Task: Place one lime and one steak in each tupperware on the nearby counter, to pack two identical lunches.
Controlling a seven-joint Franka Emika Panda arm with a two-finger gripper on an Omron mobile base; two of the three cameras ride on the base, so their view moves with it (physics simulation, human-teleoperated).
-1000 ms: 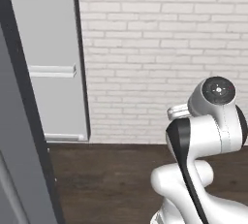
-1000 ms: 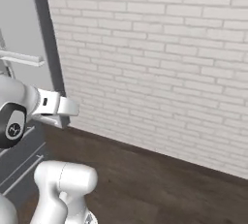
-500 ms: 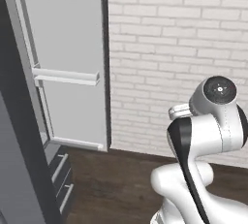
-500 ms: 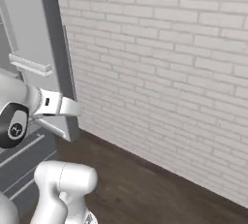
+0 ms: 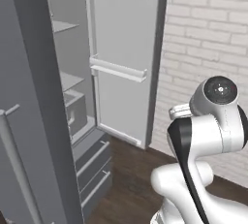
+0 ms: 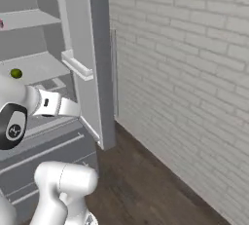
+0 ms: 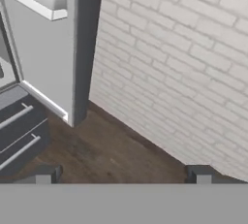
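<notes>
A small bright-green lime [image 6: 16,73] lies on a grey shelf inside the open fridge, up and to the left of my hand. On the shelf above, a red-pink scrap [image 6: 1,23] is cut off by the frame's edge; it may be a steak. My gripper [image 7: 122,177] is open, its two dark fingertips [image 7: 43,174] wide apart with nothing between them. It points at the dark floor where the fridge door meets the brick wall. The tupperware and the counter are out of view.
The fridge's right door [image 5: 121,72] stands swung open with ledges on its inner face. Grey drawers [image 5: 92,169] sit at the fridge's bottom. Another grey door panel with a bar handle [image 5: 19,169] is close on the left. A white brick wall [image 6: 194,73] runs along the right over the wooden floor [image 7: 97,150].
The whole picture has shifted, so the camera has moved: the fridge's inside, its shelves and the lime have come into view. The gripper stays open.
</notes>
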